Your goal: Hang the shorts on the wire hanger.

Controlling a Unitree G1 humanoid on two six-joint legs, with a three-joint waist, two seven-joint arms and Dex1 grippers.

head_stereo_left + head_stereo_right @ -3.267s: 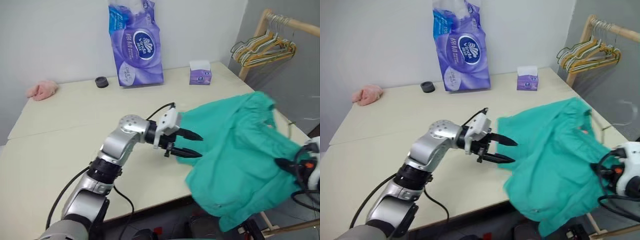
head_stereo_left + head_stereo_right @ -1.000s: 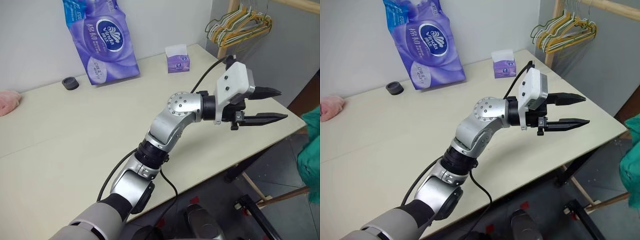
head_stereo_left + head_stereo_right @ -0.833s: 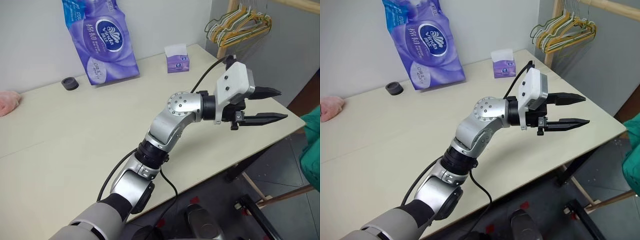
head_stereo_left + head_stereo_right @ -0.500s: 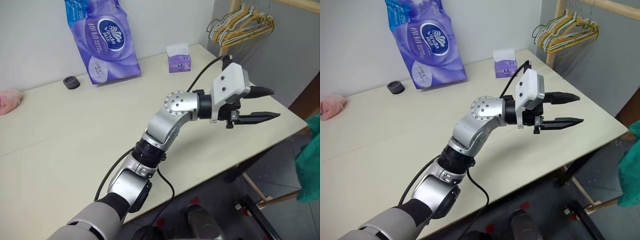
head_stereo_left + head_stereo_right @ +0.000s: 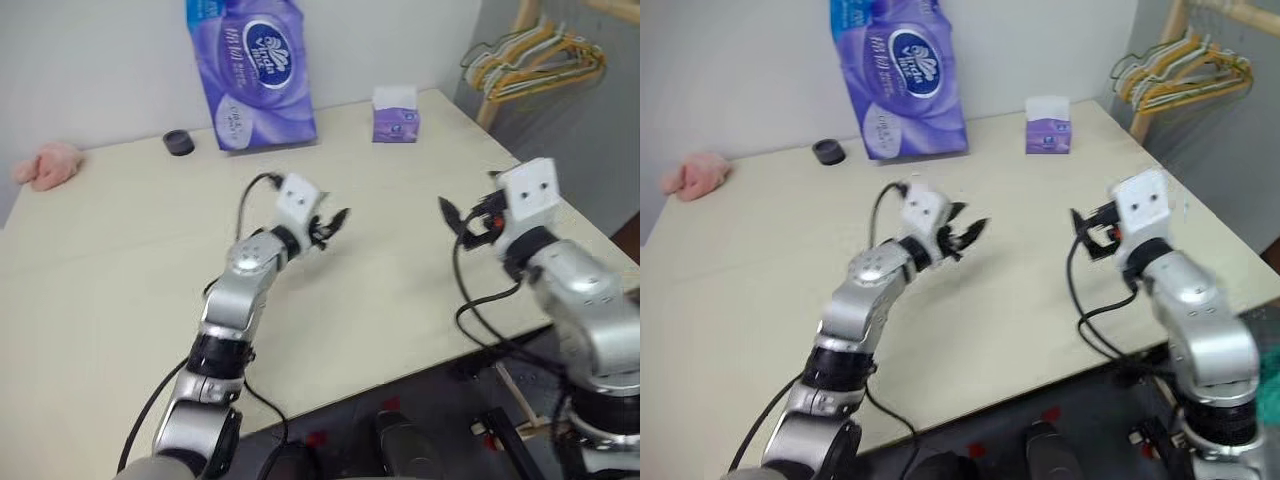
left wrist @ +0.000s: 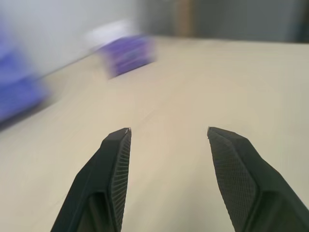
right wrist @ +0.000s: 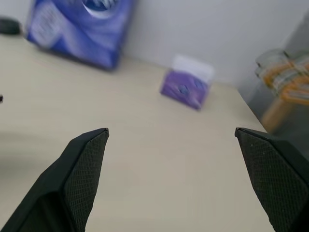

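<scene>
Left gripper: jaws parted, empty, above the pale beige surface. Right gripper: jaws spread wide, empty, over the same surface. Teal-green fabric shorts: only a sliver at the frame's right edge, below surface level, beside the right arm.

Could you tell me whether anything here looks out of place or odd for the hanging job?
Yes: both pincers, left and right, are open and empty over the table, and a sliver of teal fabric sits low beyond the table's right edge, seemingly off the rack.
</scene>
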